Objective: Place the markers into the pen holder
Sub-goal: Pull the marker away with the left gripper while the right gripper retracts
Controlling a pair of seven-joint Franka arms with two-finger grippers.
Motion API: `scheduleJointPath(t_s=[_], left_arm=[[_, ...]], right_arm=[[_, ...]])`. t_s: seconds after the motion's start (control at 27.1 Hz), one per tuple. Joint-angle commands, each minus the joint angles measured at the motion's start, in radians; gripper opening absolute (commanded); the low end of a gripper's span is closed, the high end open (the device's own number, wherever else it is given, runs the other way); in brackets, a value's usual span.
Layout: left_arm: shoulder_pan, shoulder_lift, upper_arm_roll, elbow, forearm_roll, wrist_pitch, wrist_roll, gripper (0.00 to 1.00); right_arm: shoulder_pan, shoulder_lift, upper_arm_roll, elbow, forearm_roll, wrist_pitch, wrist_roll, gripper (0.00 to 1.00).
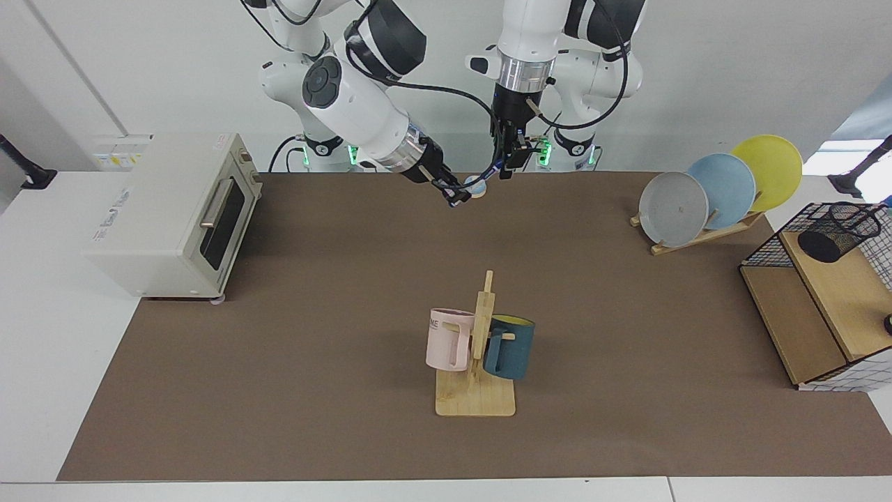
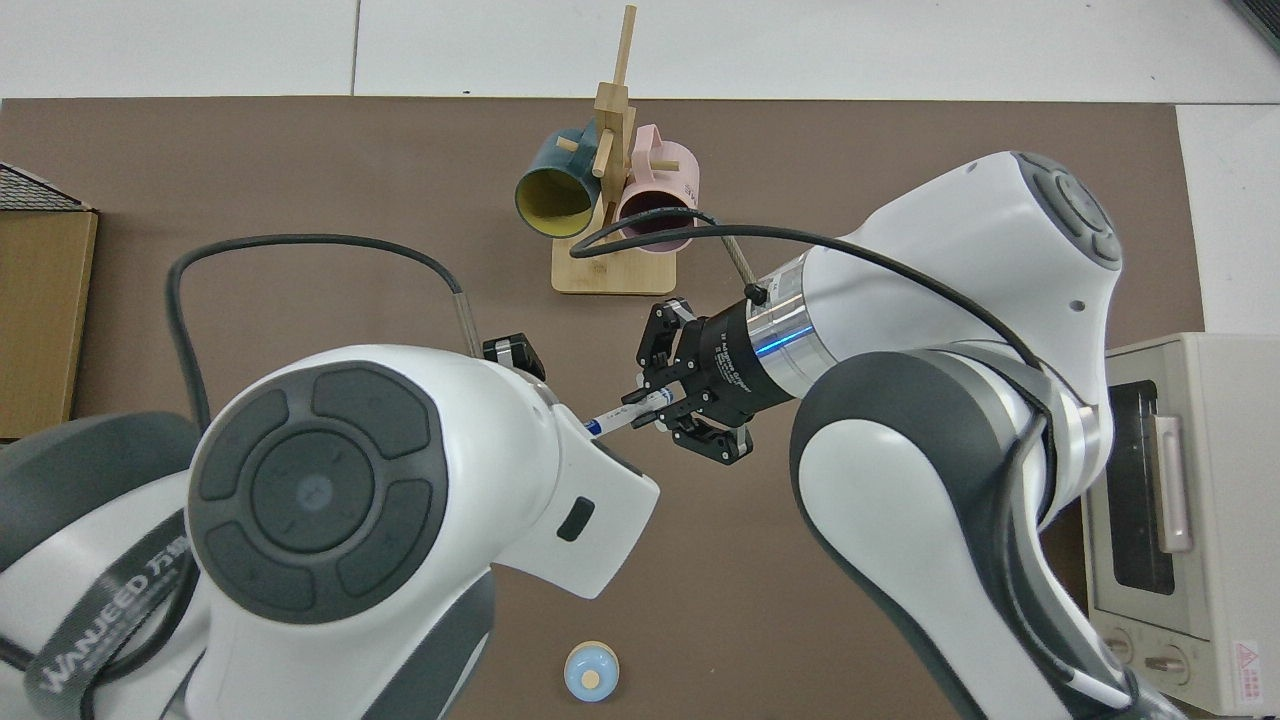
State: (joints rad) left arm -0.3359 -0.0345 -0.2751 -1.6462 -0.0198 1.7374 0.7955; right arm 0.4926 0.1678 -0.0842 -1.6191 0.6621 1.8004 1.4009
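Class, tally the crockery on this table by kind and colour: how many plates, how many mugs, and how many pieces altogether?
Plates: 3, namely grey, blue and yellow, standing in the wooden plate rack.
Mugs: 2, namely pink and dark blue, hanging on the wooden mug tree.
Total: 5.
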Motion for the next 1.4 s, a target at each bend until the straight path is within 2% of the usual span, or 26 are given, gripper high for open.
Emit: scheduleJointPath(t_s=[0.0, 0.07, 0.11, 0.41, 0.44, 0.52, 0.55, 0.7, 0.85, 1.0, 1.14, 1.36], left_arm=[[-0.002, -0.004, 0.014, 0.017, 0.012, 0.002, 0.022, 0.26], [-0.002, -0.004, 0.016, 0.017, 0.012, -0.002, 0.024, 0.04], [-0.002, -0.004, 0.016, 0.017, 0.012, -0.006, 0.022, 0.0], [0.015, -0.008, 0.025, 0.017, 0.018, -0.03, 0.03, 0.0], [0.026, -0.007, 0.025, 0.017, 0.018, -0.036, 0.031, 0.0], [0.047, -0.007, 0.025, 0.017, 0.018, -0.056, 0.031, 0.0], [0.055, -0.007, 0.025, 0.017, 0.02, -0.071, 0.031, 0.0], [0.11, -0.008, 0.025, 0.016, 0.024, -0.114, 0.031, 0.0], [0.159, -0.007, 0.066, 0.016, 0.026, -0.134, 0.077, 0.0], [0.159, -0.005, 0.19, 0.012, 0.032, -0.133, 0.203, 0.0], [0.159, -0.001, 0.281, 0.012, 0.11, -0.11, 0.324, 0.0], [0.164, 0.008, 0.364, 0.017, 0.233, -0.046, 0.539, 0.0]], right_arm=[[-0.002, -0.021, 0.006, -0.031, -0.016, -0.019, -0.026, 0.0], [-0.002, -0.019, 0.008, -0.031, -0.016, -0.019, -0.025, 0.0], [-0.002, -0.019, 0.008, -0.031, -0.016, -0.021, -0.025, 0.0], [-0.003, -0.019, 0.008, -0.031, -0.016, -0.024, -0.025, 0.0], [-0.005, -0.019, 0.006, -0.031, -0.016, -0.032, -0.025, 0.15], [-0.011, -0.019, 0.006, -0.031, -0.018, -0.039, -0.025, 0.75], [-0.011, -0.021, 0.004, -0.031, -0.024, -0.044, -0.028, 1.0], [-0.011, -0.04, 0.008, -0.03, -0.13, -0.053, -0.063, 1.0], [-0.02, -0.062, 0.001, -0.03, -0.173, -0.073, -0.147, 1.0], [-0.063, -0.091, 0.001, -0.03, -0.281, -0.101, -0.322, 1.0], [-0.097, -0.099, 0.001, -0.03, -0.419, -0.136, -0.537, 1.0], [-0.152, -0.108, 0.001, -0.028, -0.559, -0.138, -0.804, 1.0]])
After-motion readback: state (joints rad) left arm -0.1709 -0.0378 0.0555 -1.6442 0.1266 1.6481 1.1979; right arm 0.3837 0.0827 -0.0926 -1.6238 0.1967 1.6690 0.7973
